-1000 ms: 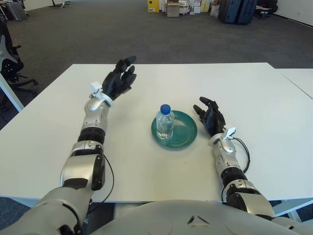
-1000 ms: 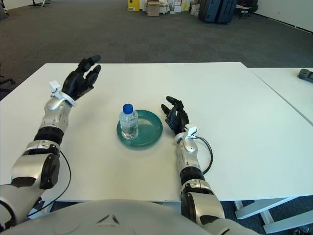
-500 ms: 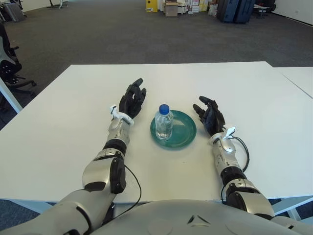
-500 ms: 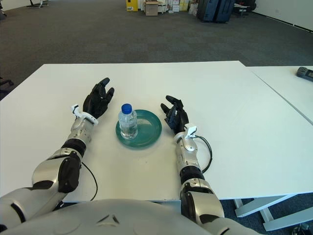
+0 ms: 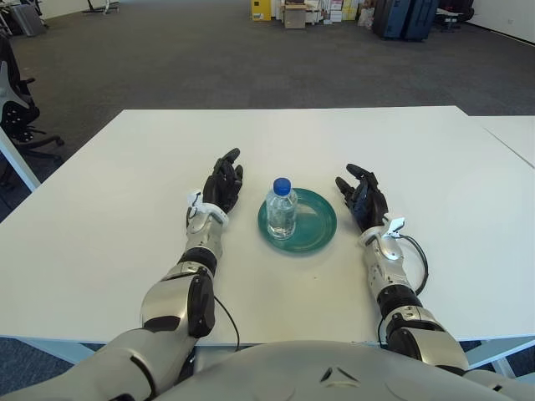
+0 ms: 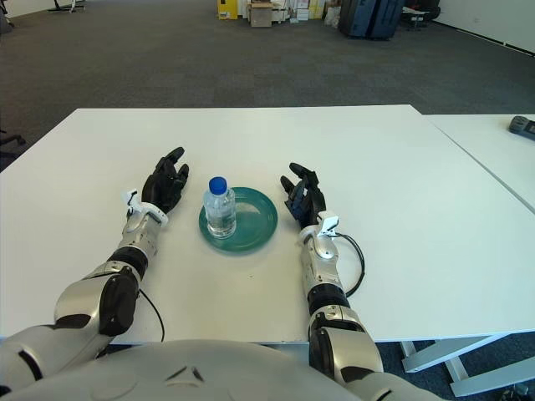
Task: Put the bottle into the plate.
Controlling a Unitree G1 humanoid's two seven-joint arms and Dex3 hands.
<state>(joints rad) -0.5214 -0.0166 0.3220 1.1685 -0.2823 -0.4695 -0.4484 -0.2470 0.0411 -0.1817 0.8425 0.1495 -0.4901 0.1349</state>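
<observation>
A clear water bottle (image 5: 282, 209) with a blue cap stands upright on the left part of the green plate (image 5: 312, 219), near the middle of the white table (image 5: 100, 192). My left hand (image 5: 222, 182) is low over the table just left of the plate, fingers spread, holding nothing and apart from the bottle. On the plate's right side my right hand (image 5: 361, 195) shows with its fingers relaxed and empty. The same scene appears in the right eye view, with the bottle (image 6: 221, 209) between both hands.
A second white table (image 6: 501, 150) adjoins on the right, with a dark object (image 6: 523, 126) on it. Office chairs (image 5: 17, 100) stand off the left edge. Boxes and dark cases (image 5: 401, 17) line the far end of the carpeted floor.
My left hand has come down beside the plate's left edge. The right hand shifted slightly; the bottle stayed in place.
</observation>
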